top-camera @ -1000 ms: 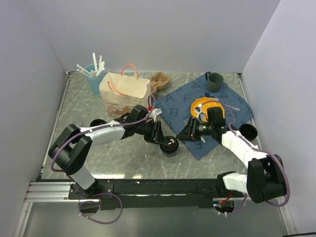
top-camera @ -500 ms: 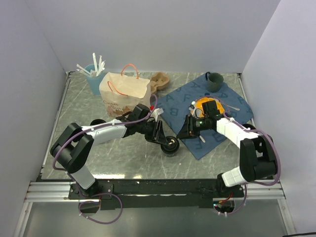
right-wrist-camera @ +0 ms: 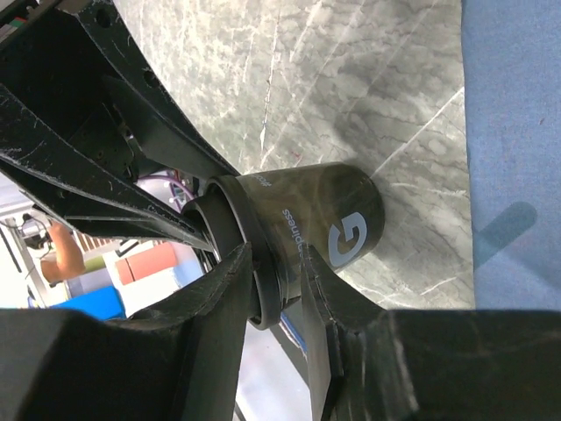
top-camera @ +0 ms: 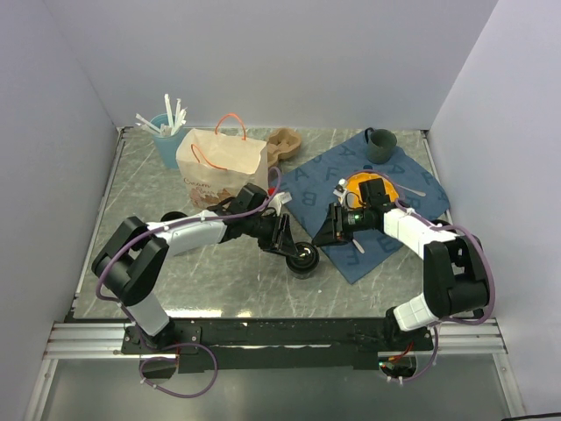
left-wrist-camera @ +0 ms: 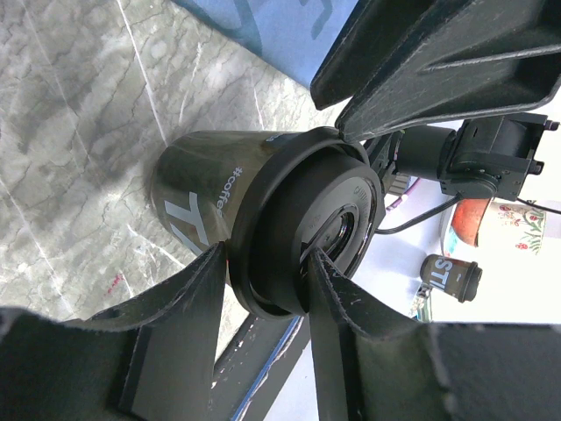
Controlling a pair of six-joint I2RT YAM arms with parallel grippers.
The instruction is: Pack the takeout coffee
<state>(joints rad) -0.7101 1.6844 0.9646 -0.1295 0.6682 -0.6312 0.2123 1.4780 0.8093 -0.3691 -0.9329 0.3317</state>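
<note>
Pickup is the step in hand. The takeout coffee (top-camera: 303, 258) stands upright on the surface (top-camera: 193, 281), in front of the paper bag (top-camera: 221, 162) and off to its right. The left gripper (top-camera: 284, 241) reaches it from the bag's side and the right gripper (top-camera: 329, 235) from the far side. In both wrist views only the left gripper's fingers appear pinched on the lid's rim. Next, I judge, comes a level lift toward the bag's open top.
</note>
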